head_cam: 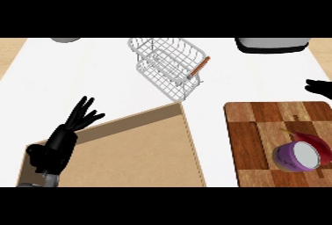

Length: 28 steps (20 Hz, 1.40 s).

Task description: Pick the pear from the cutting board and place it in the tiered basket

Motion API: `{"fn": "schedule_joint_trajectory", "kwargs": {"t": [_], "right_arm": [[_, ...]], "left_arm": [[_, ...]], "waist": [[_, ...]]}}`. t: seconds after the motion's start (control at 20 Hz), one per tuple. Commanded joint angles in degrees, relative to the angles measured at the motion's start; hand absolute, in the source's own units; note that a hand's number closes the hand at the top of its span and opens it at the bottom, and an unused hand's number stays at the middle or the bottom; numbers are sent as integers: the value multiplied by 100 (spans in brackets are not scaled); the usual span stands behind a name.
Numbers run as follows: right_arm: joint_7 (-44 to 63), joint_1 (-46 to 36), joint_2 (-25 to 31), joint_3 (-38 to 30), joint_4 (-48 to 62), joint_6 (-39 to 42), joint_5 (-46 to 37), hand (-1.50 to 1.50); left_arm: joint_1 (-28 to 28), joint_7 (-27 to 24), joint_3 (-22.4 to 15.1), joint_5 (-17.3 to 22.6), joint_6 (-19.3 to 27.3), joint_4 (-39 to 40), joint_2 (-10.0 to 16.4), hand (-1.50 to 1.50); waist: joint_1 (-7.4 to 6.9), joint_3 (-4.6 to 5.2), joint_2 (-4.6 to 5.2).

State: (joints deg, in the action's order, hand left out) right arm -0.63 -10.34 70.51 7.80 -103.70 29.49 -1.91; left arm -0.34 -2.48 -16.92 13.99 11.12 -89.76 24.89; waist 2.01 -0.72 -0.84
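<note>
A dark red pear [315,141] with a thin stem lies on the wooden cutting board [250,140] at the right, partly hidden behind a purple cup [297,157]. The white wire tiered basket [167,66] stands tilted at the top centre of the white counter. My left hand [62,143] is at the lower left, open with fingers straight up, far from the board. Only part of my right hand [319,88] shows at the right edge, above the board's far corner and apart from the pear.
A shallow brown box [139,151] takes up the lower middle, under my left hand. The orange bar on the basket is its handle. A grey object [65,39] sits at the top left, a black-and-white appliance [271,45] at the top right.
</note>
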Motion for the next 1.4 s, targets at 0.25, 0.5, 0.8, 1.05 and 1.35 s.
{"fn": "schedule_joint_trajectory", "kwargs": {"t": [0.25,0.5,0.8,1.05,1.35], "right_arm": [[589,478,561,-194,-792,538,-299,-150],[1033,755,-72,-126,-955,57,-761,-150],[1440,917,-170,81,-813,-140,-1639,-150],[1438,1148,-671,448,-493,-297,-2074,-150],[900,1294,-968,517,-133,-603,-2545,-150]], "left_arm": [[-421,-427,-109,112,-293,907,-618,0],[-310,-268,-164,105,-352,458,-568,0],[-344,-401,8,274,-655,722,-400,0],[-676,-367,5,221,-565,1013,-587,0],[-598,-276,25,243,-566,776,-555,0]], "waist": [[76,82,68],[-98,73,76],[-136,78,101],[-118,75,111],[-118,71,97]]}}
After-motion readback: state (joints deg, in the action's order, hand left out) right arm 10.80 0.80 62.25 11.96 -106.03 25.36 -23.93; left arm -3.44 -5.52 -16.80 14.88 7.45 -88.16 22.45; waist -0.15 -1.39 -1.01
